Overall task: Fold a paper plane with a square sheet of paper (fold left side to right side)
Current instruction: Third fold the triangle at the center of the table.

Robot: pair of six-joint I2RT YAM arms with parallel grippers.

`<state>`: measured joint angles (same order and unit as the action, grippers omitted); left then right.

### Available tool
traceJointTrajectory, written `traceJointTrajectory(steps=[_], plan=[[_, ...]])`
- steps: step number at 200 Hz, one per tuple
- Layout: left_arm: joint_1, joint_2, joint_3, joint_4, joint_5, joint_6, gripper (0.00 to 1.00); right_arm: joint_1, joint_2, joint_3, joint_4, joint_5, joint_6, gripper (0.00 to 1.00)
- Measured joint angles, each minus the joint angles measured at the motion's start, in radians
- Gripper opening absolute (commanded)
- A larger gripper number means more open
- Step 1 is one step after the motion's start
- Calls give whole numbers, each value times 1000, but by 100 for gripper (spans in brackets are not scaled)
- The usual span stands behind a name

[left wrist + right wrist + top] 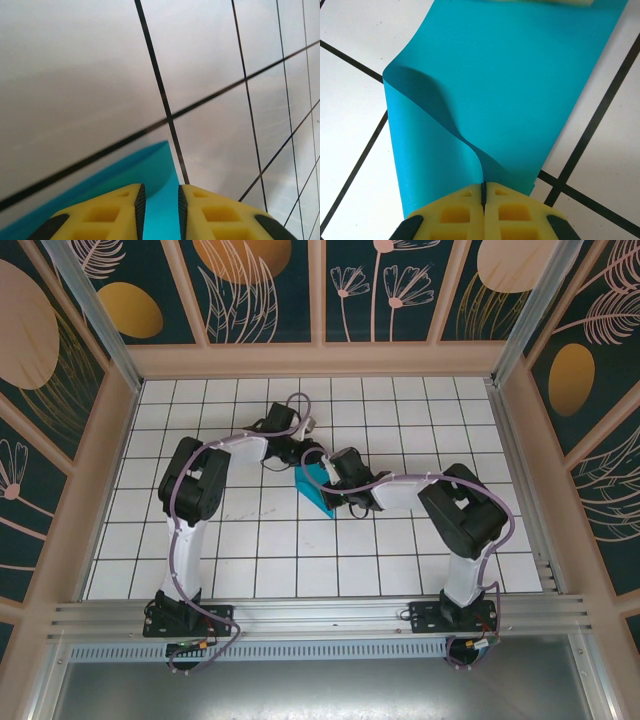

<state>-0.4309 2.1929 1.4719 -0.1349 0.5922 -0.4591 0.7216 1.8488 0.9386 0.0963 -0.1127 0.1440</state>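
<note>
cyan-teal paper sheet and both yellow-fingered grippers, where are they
cyan-teal paper sheet (520,85): right wrist view, flat middle.
left gripper (159,195): left wrist view, gap between fingertips.
right gripper (483,192): right wrist view, seam of shut fingertips.

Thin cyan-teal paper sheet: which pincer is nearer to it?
Right. The right pincer is shut on the thin cyan-teal paper sheet at its buckled near edge. The left pincer straddles the far edge with jaws slightly apart, contact unclear.

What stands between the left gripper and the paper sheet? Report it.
Nothing visible does. The left gripper hangs right over the paper sheet, fingers apart; the right gripper is shut on its curled edge.
</note>
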Motion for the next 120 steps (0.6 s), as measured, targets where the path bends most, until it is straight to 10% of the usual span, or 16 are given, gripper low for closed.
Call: traceJointTrajectory(steps=[120], plan=[[46,-312,-386,151,15,-36,15,3,8,10,-1,0,0,0]])
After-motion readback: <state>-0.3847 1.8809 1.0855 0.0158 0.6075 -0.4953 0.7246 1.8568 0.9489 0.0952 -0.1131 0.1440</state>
